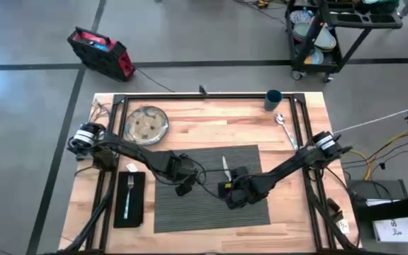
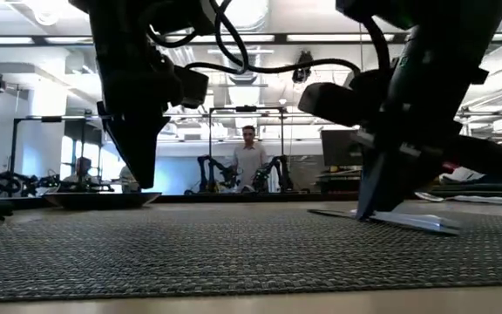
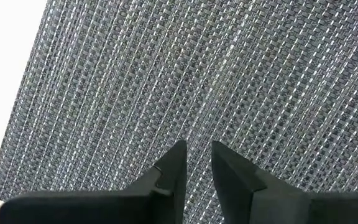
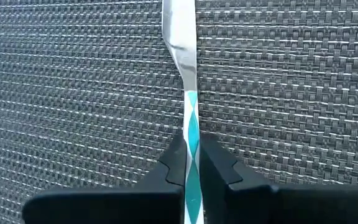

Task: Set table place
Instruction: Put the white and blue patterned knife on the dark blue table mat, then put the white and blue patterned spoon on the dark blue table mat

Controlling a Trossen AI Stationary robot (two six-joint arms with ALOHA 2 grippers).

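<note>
While the right gripper (image 4: 192, 155) is down on the placemat (image 1: 207, 188), it's got its fingers pinched tight on the handle of the knife (image 4: 184, 74), which lies flat on the mat with the blade pointing toward the far edge of it. From above, the knife (image 1: 224, 168) sits a bit right of the mat's middle, closer to the far edge than the near one. In the low view you can see the blade (image 2: 399, 220) resting on the weave under the right arm.

Left gripper (image 3: 197, 163) hangs over the mat too, near its left part, fingers a little apart and nothing between them, just the grey weave underneath. Can't say if the tips actually touch the mat.

Rest of the setting is scattered around the mat on the table (image 1: 190, 113). Black napkin (image 1: 129, 200) lies just beside the mat's left edge, with the fork (image 1: 128, 193) on top of it. Silver plate (image 1: 146, 125) is off past the mat's far left corner, not touching it. Dark blue cup (image 1: 273, 99) stands well beyond the far right corner, near the table's back rail, and the spoon (image 1: 283, 126) lies between the cup and the mat, off to the right.

Person (image 2: 250, 161) stands in the room behind the table, far back.
</note>
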